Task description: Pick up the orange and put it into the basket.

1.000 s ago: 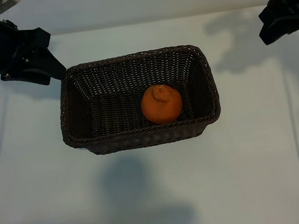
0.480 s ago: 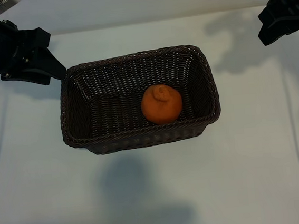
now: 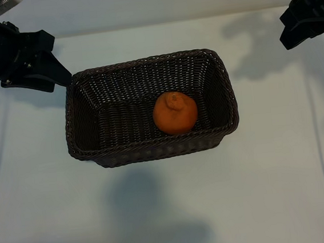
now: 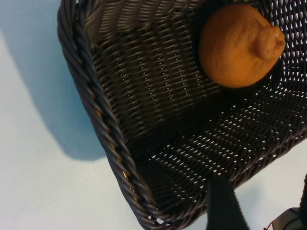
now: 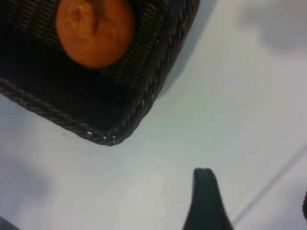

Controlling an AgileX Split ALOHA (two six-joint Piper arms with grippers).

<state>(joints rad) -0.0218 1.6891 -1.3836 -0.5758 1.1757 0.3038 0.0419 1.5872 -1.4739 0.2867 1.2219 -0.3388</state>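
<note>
The orange (image 3: 175, 113), bumpy-skinned with a knobbly top, lies inside the dark brown wicker basket (image 3: 84, 89), right of its middle and near the front wall. My left gripper (image 3: 51, 58) hovers off the basket's back left corner, open and empty. The left wrist view looks down on the orange (image 4: 237, 45) and the braided basket rim (image 4: 103, 115), with one of its fingers (image 4: 223, 206) over the basket's corner. My right gripper (image 3: 297, 27) hangs open and empty at the far right, clear of the basket. Its wrist view shows the orange (image 5: 95, 32) beyond the basket corner (image 5: 148, 103).
The basket stands on a plain white table (image 3: 226, 195). The shadow of a thin cable runs down the table at the right, and another at the left. Shadows of the arms fall on the table in front of the basket and behind it.
</note>
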